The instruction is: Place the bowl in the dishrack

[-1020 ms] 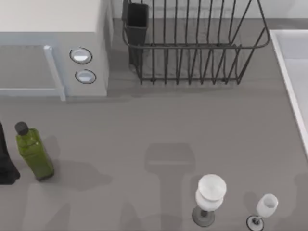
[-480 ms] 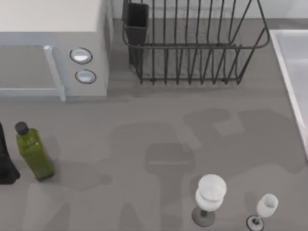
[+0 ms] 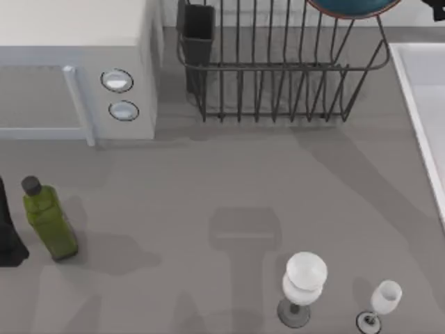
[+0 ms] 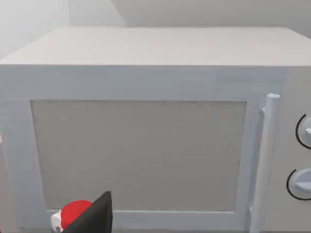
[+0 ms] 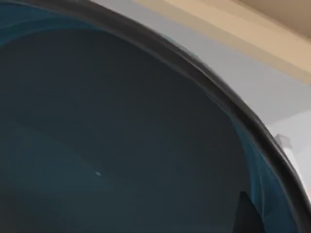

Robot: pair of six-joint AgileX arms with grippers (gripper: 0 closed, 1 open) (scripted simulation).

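Note:
The teal-blue bowl [image 3: 350, 6] with a darker rim hangs at the far edge of the top view, over the back right part of the dishrack [image 3: 278, 69]. It stands in front of the rack's upright bars and looks raised above them. In the right wrist view the bowl's inside [image 5: 121, 145] is very close, with one dark fingertip [image 5: 245, 216] of my right gripper against it, so that gripper is shut on the bowl. My left arm [image 3: 8, 236] stays parked at the table's left edge, and one dark finger [image 4: 92, 221] of it faces the microwave.
A pale microwave [image 3: 76, 62] stands at the back left, beside the rack's black utensil cup [image 3: 198, 31]. A green bottle [image 3: 49, 219] stands front left. Two white stemmed glasses [image 3: 302, 278] [image 3: 381, 300] stand front right. A white raised surface [image 3: 427, 104] borders the right side.
The bowl has come into the top view at the far edge above the rack's right part. The arm's shadow on the table has swung towards the right.

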